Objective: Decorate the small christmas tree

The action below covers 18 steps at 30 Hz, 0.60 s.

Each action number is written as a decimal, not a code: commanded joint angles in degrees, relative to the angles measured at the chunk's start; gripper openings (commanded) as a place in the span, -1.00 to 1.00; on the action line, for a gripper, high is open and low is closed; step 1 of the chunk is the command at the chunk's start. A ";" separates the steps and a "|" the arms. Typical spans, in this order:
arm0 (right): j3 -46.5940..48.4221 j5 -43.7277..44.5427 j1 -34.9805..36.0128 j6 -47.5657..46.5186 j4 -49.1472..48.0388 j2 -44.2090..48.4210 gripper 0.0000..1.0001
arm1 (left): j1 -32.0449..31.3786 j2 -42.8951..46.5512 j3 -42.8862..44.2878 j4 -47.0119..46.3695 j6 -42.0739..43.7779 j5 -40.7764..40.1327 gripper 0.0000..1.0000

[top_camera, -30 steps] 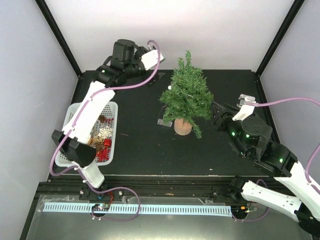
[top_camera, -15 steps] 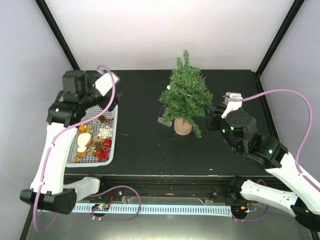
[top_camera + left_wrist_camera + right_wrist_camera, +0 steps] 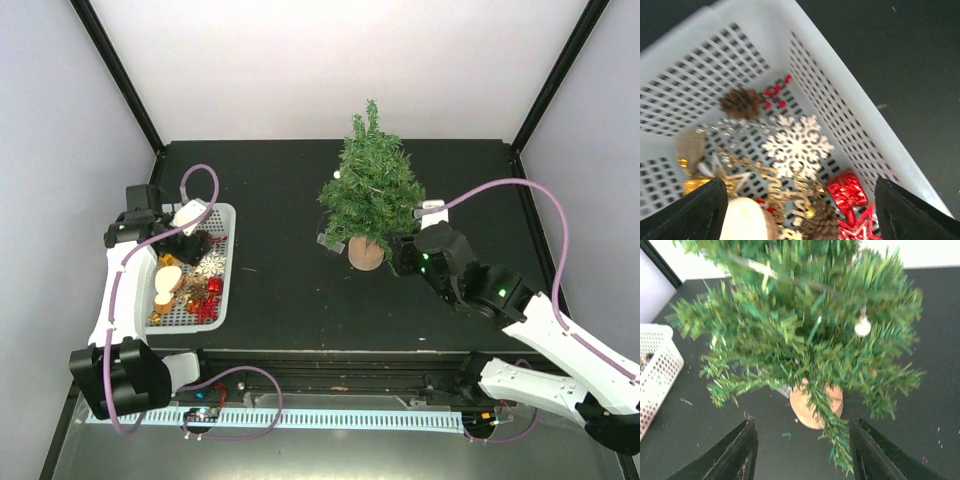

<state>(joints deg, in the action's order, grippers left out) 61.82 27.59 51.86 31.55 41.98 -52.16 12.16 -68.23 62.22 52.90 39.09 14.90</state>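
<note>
Hovering over ornament basket (image 3: 830,85) at counter's left edge, left fingers (image 3: 695,212) apart — likely choosing pick; right fingers (image 3: 735,455) apart, facing small christmas tree (image 3: 372,185) stump (image 3: 799,407) — probably to brace it.

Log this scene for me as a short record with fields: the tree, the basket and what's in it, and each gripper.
tree: small christmas tree, upright on the black table, on its wooden stump
on tree: one white bauble
basket: white basket, left of the tree, apart from it
contents: white snowflake, pine cone, red berries, red gift box, gold pieces
left gripper: open, above the basket, holding nothing
right gripper: open, facing the stump, holding nothing
</note>
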 commanded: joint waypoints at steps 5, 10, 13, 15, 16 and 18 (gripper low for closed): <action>-8.35 -6.59 -0.26 3.42 -2.93 2.64 0.03 | 0.42 3.35 -9.89 -6.40 1.85 -0.22 0.72; -10.65 -8.00 -0.24 4.34 -4.71 3.38 0.03 | 0.50 -3.26 -10.18 -9.95 1.73 -3.53 0.67; -11.94 -8.54 -0.22 4.49 -6.22 3.38 0.04 | 0.58 -8.22 -9.54 -13.92 0.74 -6.10 0.60; -12.76 -8.72 -0.18 4.57 -7.19 3.30 0.04 | 0.96 -11.77 -8.65 -16.59 -0.51 -8.18 0.54; -13.30 -8.81 -0.20 4.59 -7.67 3.32 0.04 | 1.35 -13.98 -7.58 -17.37 -1.54 -8.84 0.47; -14.33 -8.74 -0.23 4.45 -8.55 3.38 0.04 | 2.68 -18.34 -4.83 -17.56 -3.79 -8.43 0.38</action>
<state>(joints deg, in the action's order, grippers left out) 49.28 19.68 51.86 35.22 36.80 -49.39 12.84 -80.88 52.51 40.14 38.96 9.02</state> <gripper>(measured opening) 0.521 0.723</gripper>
